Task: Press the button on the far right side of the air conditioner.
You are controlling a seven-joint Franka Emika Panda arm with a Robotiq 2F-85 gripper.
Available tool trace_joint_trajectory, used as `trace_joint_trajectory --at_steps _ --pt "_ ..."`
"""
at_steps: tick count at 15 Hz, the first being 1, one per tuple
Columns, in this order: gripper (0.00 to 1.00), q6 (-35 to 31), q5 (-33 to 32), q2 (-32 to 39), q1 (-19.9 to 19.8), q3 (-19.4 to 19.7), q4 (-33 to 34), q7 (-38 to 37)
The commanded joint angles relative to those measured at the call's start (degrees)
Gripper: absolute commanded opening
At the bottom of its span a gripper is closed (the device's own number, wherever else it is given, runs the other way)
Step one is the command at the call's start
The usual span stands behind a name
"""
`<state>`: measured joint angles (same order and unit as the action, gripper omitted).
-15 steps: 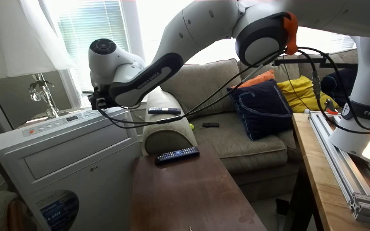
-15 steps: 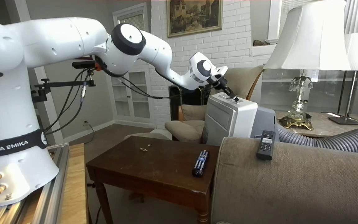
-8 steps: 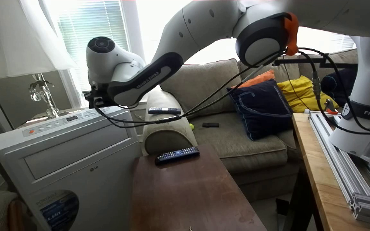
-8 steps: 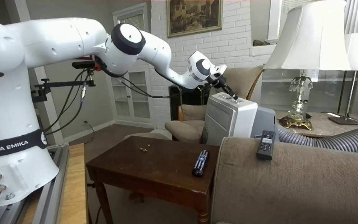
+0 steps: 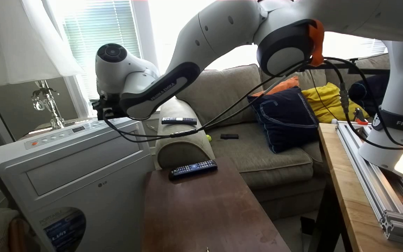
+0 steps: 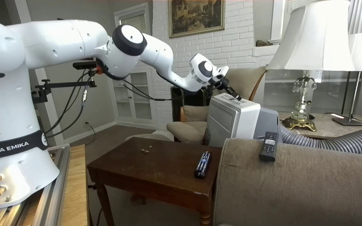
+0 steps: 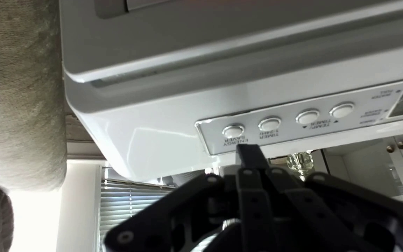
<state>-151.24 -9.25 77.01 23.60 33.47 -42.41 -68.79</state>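
The white air conditioner [image 5: 117,196] stands beyond the brown table, its sloping control panel on top. Upside down in the wrist view, a row of round white buttons runs along that panel. The end one, marked ENERGY SAVER [image 7: 233,131], is the panel's far right button and is uncovered there. My gripper [image 7: 253,148] is shut with nothing between its fingers, the tips just past this button's label at the panel's edge. An exterior view has the gripper [image 6: 238,98] slanting down to the panel's near end. Whether the tips touch the surface I cannot tell.
A brown table [image 6: 156,163] with a remote [image 6: 203,164] stands before the air conditioner. A sofa arm [image 6: 294,185] bearing another remote [image 6: 269,146] is close beside it. Behind are a grey box [image 6: 267,121], a ribbed hose [image 6: 322,141] and a glass-stemmed lamp [image 6: 300,100].
Compared with a second ago my fingertips sit slightly higher over the panel. The wrist rose a little and then sank again, and the arm's elbow is a bit lower. The air conditioner has not moved.
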Motion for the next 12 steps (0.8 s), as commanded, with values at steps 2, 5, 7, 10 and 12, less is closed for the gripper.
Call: trace_joint_trajectory --at_steps 2,5,7,10,12 --pt "0.0 -1.82 -0.68 3.05 0.09 2.94 2.81 -3.46" --pt "0.0 -2.13 -0.67 4.12 0.08 4.34 3.53 -4.14" --pt "0.0 -1.78 -0.7 4.86 0.13 5.45 3.87 -4.75" --pt "0.0 -1.32 -0.61 5.75 0.15 6.46 4.24 -4.76" --pt "0.0 -1.06 -0.55 6.34 0.3 6.98 4.71 -4.83"
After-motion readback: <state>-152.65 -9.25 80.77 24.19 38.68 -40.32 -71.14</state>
